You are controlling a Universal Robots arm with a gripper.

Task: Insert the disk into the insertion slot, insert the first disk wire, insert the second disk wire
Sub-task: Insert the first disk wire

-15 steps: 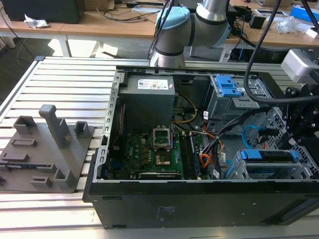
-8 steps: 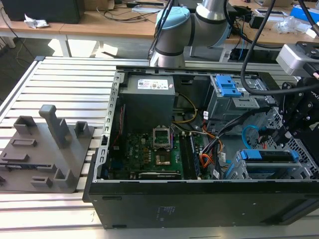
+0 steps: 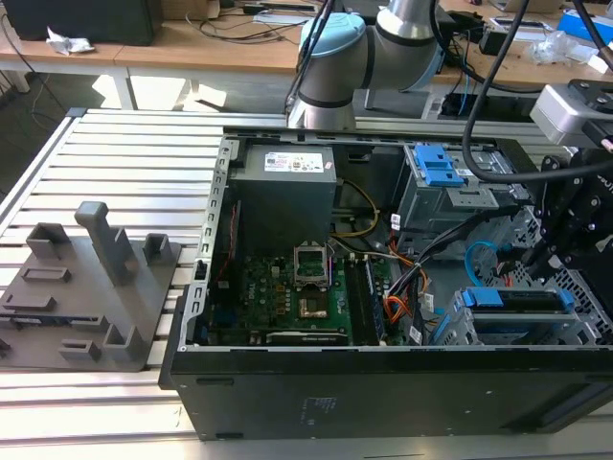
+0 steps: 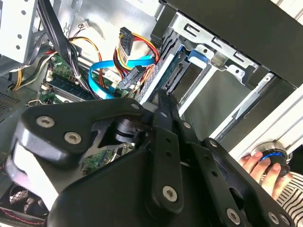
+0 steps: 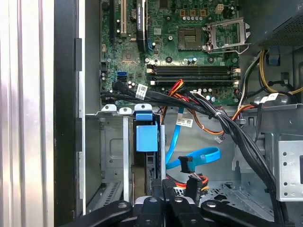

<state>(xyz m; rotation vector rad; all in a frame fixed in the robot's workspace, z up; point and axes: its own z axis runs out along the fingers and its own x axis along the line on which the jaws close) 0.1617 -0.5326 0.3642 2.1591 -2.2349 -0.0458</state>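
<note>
The disk (image 3: pixel 517 299), grey in its bright blue carrier, sits inside the insertion slot (image 3: pixel 460 331), a silver cage at the case's front corner on the exterior view's right. In the first wrist view the carrier's blue end (image 5: pixel 146 137) stands in the cage (image 5: pixel 111 151). My gripper (image 3: pixel 541 259) hangs just above the disk's rear end. Its fingers (image 5: pixel 163 189) are pressed together with nothing seen between them. A loose blue data wire (image 4: pixel 102 75) and a black plug on red, yellow and black wires (image 4: pixel 125 40) lie free beside the disk's connector edge (image 4: pixel 175 75).
A grey cage with a blue latch (image 3: pixel 436 168) stands behind the slot. The motherboard (image 3: pixel 287 287) and power supply (image 3: pixel 283 192) take up the case's left half in the exterior view. Black cable bundles (image 5: pixel 227 127) cross near the slot. A person's hand (image 4: pixel 255 163) rests on a blue-ringed button. A grey fixture (image 3: pixel 86 287) sits outside.
</note>
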